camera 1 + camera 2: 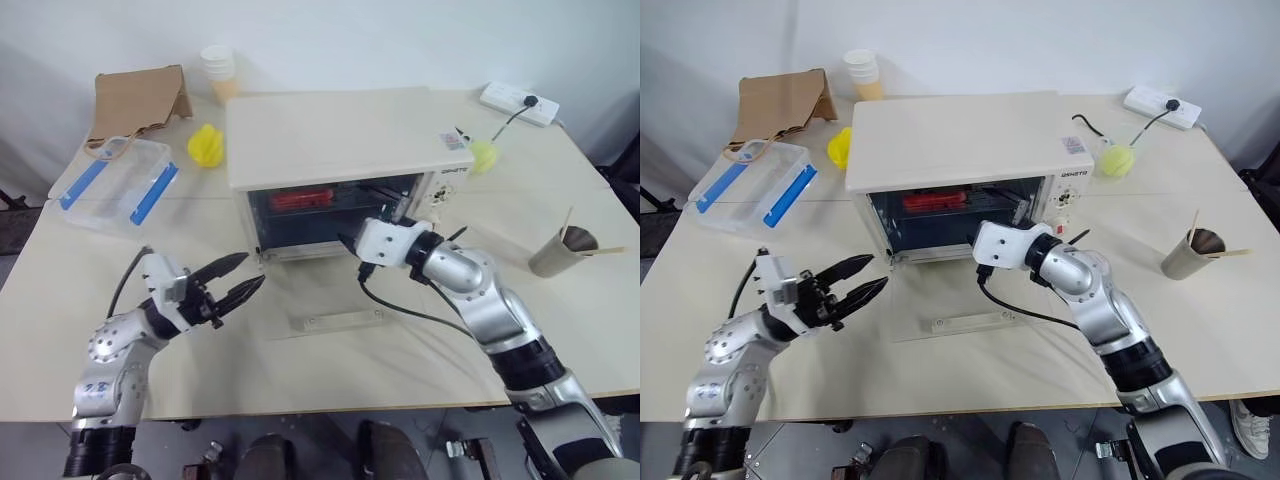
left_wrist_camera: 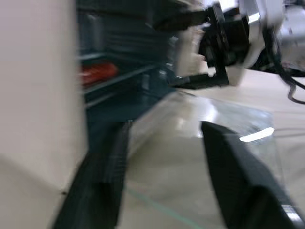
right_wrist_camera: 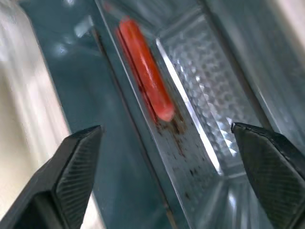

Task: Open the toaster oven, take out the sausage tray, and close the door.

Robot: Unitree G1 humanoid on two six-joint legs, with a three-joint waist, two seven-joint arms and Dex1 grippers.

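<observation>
The cream-white toaster oven (image 1: pixel 330 130) stands at mid-table with its door (image 1: pixel 330 300) folded down flat on the table, the bar handle (image 1: pixel 345 320) nearest me. Inside sits the silver ridged sausage tray (image 3: pixel 200 95) with a red sausage (image 3: pixel 143 67) and browned bits. My right gripper (image 3: pixel 166 128) is at the oven's mouth, open wide, with the tray's near end between its fingers but untouched. My left gripper (image 1: pixel 252 270) hangs open just left of the door's left corner and holds nothing.
A clear plastic box with blue clips (image 1: pixel 115 180) and a brown paper bag (image 1: pixel 140 100) lie at the back left. A yellow object (image 1: pixel 207 147) and stacked cups (image 1: pixel 218 70) stand behind the oven's left corner. A power strip (image 1: pixel 520 102) and an upright cup (image 1: pixel 560 250) are at the right.
</observation>
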